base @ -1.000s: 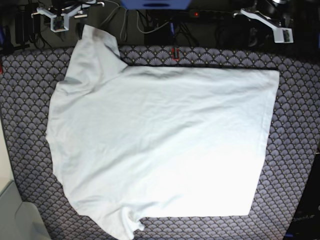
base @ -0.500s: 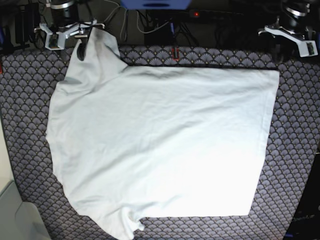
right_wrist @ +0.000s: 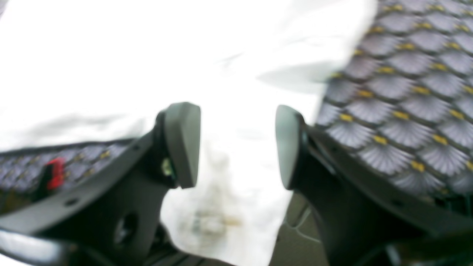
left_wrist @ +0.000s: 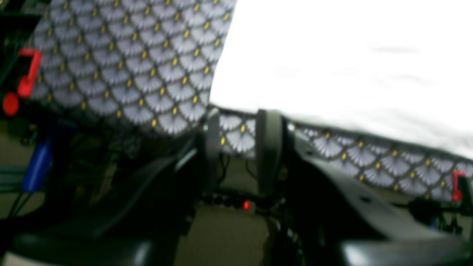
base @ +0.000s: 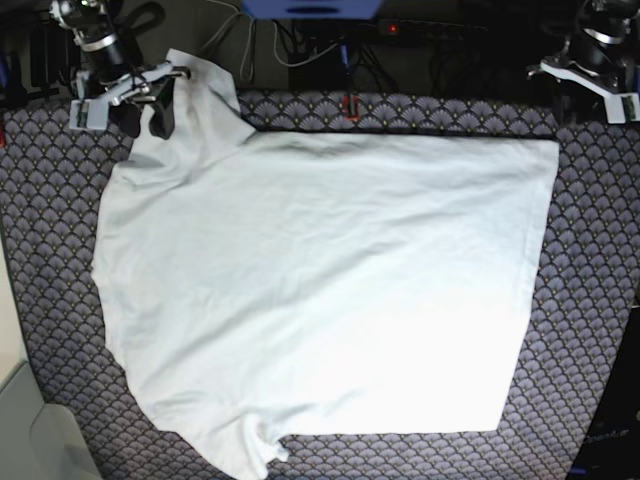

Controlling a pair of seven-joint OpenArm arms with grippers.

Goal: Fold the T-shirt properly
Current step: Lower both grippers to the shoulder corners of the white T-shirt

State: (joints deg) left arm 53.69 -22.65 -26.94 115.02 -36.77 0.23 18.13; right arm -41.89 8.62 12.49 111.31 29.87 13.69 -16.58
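At the far left corner, your right tool point(right_wrist: 238, 146) stands apart, straddling the sleeve of the plain white wrinkled cloth T-shirt point(base: 320, 290), which lies flat across the bench. Your left tool point(left_wrist: 238, 151) hangs narrowly parted, empty, off the far right hem corner. Close carelessly and you could pinch the purple scallop-patterned tablecloth point(base: 590, 300) too. Cables clutter the dark far edge.

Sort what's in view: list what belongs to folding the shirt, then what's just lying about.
Belongs to the job:
- T-shirt, spread flat
- right gripper, open over a sleeve
- left gripper, near the shirt's hem corner, holding nothing

Just lying about:
- purple tablecloth under the shirt
- cables behind the table
- red clamp at the table's far edge
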